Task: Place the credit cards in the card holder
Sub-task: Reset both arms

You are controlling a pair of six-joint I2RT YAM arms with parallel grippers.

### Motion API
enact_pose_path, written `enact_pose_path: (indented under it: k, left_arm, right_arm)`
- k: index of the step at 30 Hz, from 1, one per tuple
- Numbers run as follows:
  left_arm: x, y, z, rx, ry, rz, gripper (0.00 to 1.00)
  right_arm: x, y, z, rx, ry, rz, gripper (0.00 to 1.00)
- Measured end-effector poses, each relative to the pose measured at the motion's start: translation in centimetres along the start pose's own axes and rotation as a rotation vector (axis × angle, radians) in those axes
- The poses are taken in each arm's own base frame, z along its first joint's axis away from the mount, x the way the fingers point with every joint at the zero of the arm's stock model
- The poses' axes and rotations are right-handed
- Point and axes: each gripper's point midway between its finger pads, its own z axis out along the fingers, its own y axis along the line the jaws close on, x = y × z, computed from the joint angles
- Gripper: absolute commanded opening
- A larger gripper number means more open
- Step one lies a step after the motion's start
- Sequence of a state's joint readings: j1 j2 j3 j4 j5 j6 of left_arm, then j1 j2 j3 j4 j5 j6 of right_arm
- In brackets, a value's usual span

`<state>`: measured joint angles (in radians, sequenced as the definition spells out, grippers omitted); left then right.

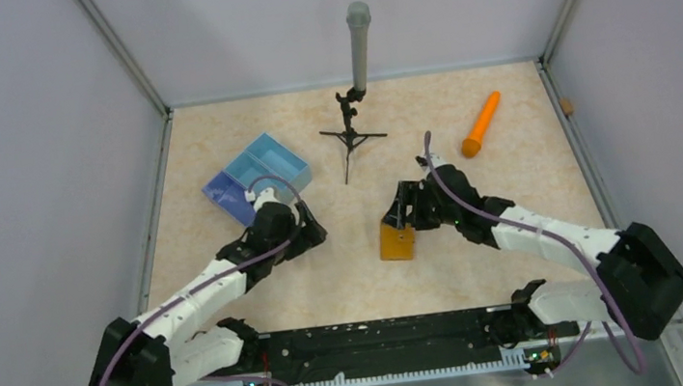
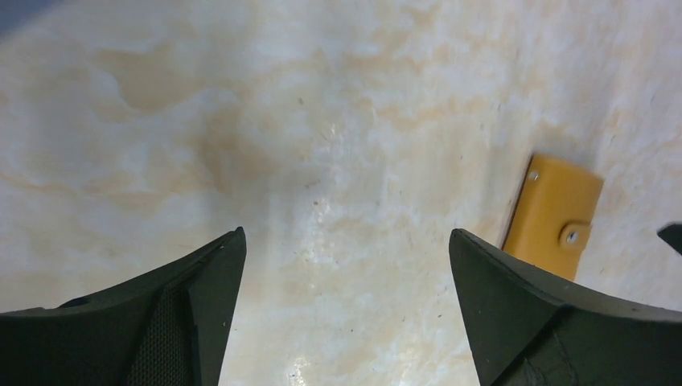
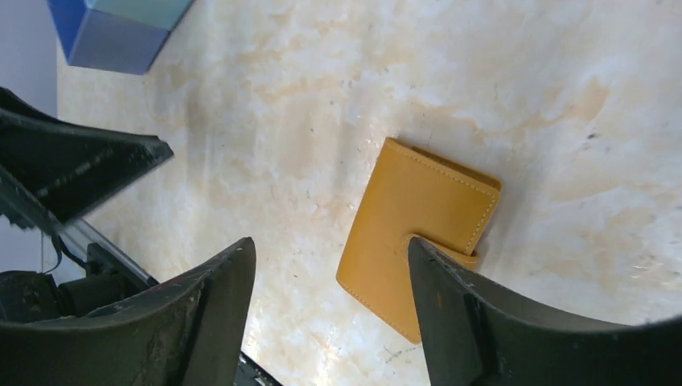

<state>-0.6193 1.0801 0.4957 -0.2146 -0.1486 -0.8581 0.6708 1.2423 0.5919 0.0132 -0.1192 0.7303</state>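
The card holder [image 1: 398,242] lies folded shut on the table [image 1: 465,121] with its tab fastened, so its inside is hidden. In the right wrist view one finger [image 3: 482,322] covers its near corner. The right gripper [image 3: 330,241] stands open and empty well above the holder, not touching it. Left of the holder, the left gripper [image 2: 347,233] hangs spread wide, holding nothing, with marbled tabletop between. The blue tray [image 1: 258,173] sits farther left.
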Motion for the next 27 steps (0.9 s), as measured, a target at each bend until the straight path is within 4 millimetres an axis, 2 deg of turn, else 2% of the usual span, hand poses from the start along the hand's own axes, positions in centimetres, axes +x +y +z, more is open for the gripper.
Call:
enact_pose_path:
  k: [4,6,10,12,14,18,20,23,27]
  left_arm:
    - [-4.9,1.6,-1.7,-0.028,-0.074,-0.047,0.99]
    - [-7.2,2.5,-2.8,-0.043,-0.121,-0.072,0.99]
    - [-10.8,4.2,-5.7,-0.092,-0.209,-0.083,0.99]
    - [-12.0,4.7,-7.3,-0.129,-0.249,-0.053,0.99]
    - [-13.1,5.1,-9.0,-0.161,-0.293,-0.016,0.99]
    - [-14.5,5.5,-12.1,-0.188,-0.399,0.053,0.99]
    - [-14.7,5.6,-13.0,-0.192,-0.428,0.074,0.99]
    - [-15.0,5.7,-13.9,-0.193,-0.459,0.101,0.99]
    - [-15.1,5.7,-14.1,-0.193,-0.465,0.126,0.99]
  right_arm:
    - [-3.0,0.7,-2.8,0.043,-0.08,-0.087,0.82]
    - [-4.1,0.1,-4.3,0.09,-0.12,-0.115,0.83]
    - [-5.7,-4.1,-7.3,0.246,-0.184,-0.109,0.89]
    - [-6.7,-6.0,-9.5,0.325,-0.241,-0.092,0.92]
    - [-8.0,-6.9,-12.3,0.373,-0.337,-0.085,0.94]
    - [-9.8,-6.7,-17.0,0.39,-0.522,-0.093,0.94]
    - [-10.4,-6.7,-18.8,0.394,-0.594,-0.091,0.94]
    - [-10.7,-6.9,-19.6,0.414,-0.629,-0.089,0.94]
    - [-10.2,-7.8,-19.2,0.45,-0.605,-0.093,0.94]
